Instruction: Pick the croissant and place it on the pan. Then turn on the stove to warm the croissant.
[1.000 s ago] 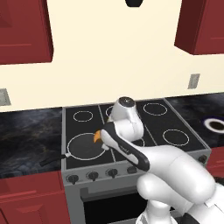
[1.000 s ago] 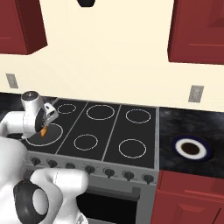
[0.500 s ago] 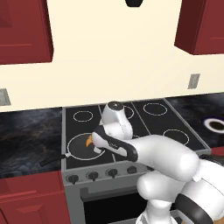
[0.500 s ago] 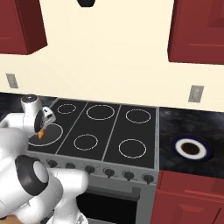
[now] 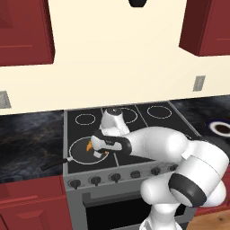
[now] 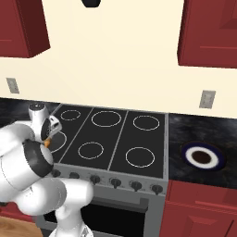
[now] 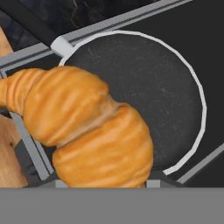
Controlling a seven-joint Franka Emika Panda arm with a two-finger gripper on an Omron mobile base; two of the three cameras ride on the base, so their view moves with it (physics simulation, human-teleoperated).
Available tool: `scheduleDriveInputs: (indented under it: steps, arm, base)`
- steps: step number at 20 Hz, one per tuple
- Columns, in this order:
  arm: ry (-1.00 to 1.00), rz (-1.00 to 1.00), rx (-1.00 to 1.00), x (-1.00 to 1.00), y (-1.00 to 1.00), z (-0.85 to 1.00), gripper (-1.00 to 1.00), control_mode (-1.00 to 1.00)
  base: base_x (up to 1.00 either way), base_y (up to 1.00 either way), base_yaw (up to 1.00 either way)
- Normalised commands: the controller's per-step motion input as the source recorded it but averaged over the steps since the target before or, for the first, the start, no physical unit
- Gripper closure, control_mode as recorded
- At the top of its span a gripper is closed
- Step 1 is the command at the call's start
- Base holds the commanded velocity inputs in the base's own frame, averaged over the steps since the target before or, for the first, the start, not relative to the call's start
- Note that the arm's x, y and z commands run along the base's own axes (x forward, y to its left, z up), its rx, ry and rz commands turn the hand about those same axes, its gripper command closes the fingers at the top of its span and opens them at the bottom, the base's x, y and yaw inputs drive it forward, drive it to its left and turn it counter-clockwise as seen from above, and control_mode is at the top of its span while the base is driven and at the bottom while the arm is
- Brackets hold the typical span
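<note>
The arm is reaching over the stove (image 5: 134, 130), its gripper (image 5: 97, 148) hanging above the pan (image 5: 81, 152) at the stove's front-left burner. The gripper is clamping the croissant (image 7: 83, 127); an orange tip is poking out by the hand (image 5: 89, 145). From the hand camera the croissant is sitting close in front of the lens, with the pan's black floor (image 7: 148, 87) and pale rim spreading behind it. Whether the croissant is touching the pan or is just above it is hard to tell. The pan's handle (image 5: 54, 163) is sticking off the stove's front-left corner. A plate (image 6: 202, 157) is lying on the counter right of the stove, well apart.
</note>
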Motion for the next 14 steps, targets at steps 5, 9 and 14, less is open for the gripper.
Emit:
scheduleDriveInputs:
  steps: [5,9,14]
  arm:
    - [0.02,0.0,0.0,0.32,0.12,-0.3,1.0,-1.0]
    - [0.01,0.0,0.0,0.32,0.17,-0.21,1.0,-1.0]
    - [0.01,0.0,-0.01,0.18,0.22,-0.12,1.0,-1.0]
  base:
    - [0.0,0.0,0.0]
    - [0.0,0.0,0.0]
    - [0.0,0.0,0.0]
